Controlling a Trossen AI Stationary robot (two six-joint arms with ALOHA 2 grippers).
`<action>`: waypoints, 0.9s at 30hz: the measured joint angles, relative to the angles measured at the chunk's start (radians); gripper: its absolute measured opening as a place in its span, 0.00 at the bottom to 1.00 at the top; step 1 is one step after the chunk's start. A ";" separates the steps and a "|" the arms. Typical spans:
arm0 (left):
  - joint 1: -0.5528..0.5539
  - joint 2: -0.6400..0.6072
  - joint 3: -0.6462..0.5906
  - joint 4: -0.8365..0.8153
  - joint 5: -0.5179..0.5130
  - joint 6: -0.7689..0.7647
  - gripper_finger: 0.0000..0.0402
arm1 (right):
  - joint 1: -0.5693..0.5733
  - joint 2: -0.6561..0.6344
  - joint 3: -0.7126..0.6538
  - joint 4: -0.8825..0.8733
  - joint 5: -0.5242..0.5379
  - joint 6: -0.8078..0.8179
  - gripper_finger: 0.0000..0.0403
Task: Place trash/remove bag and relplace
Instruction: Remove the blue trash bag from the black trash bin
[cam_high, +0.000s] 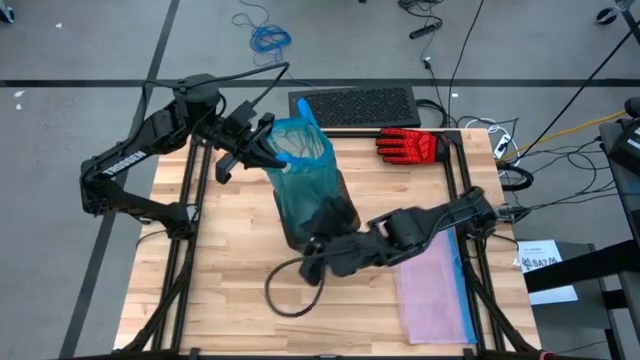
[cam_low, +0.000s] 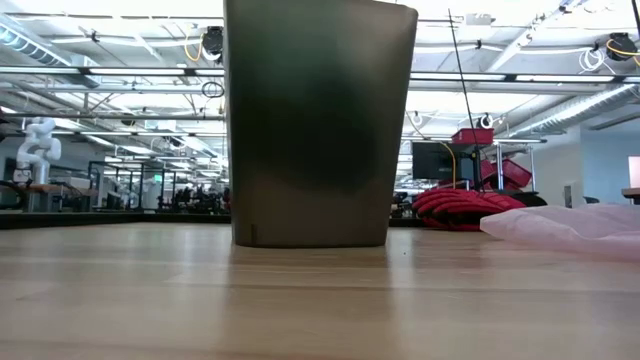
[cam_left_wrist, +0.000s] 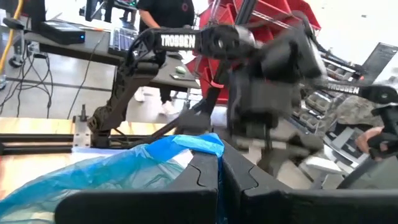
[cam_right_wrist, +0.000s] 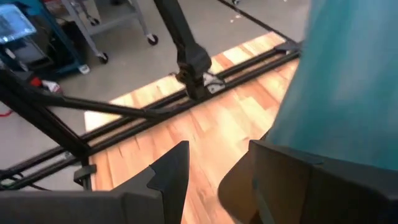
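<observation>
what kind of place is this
Likely a robotics lab or workshop: an open hall with ceiling pipes and strip lights, a white robot arm on a distant bench, red plastic storage bins, and loose black cables on the grey floor.

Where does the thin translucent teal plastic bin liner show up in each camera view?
High view: teal liner at centre, rising from the dark bin.
Low view: not visible; only the dark bin.
Left wrist view: blue edge pinched in the left gripper.
Right wrist view: teal sheet upper right.
Shared landmark: wooden table.

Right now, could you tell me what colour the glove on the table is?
The glove is red with black markings, clearest in the high view.
</observation>
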 joint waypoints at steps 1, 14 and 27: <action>0.000 0.000 0.000 -0.001 0.005 0.000 0.00 | 0.000 0.016 0.000 0.004 -0.002 0.004 0.40; 0.029 0.000 0.000 0.000 0.079 -0.025 0.00 | -0.077 0.031 -0.002 0.093 -0.224 -0.133 0.27; 0.028 0.000 0.000 0.005 0.080 -0.025 0.00 | -0.080 -0.099 -0.001 -0.326 -0.332 -0.022 0.16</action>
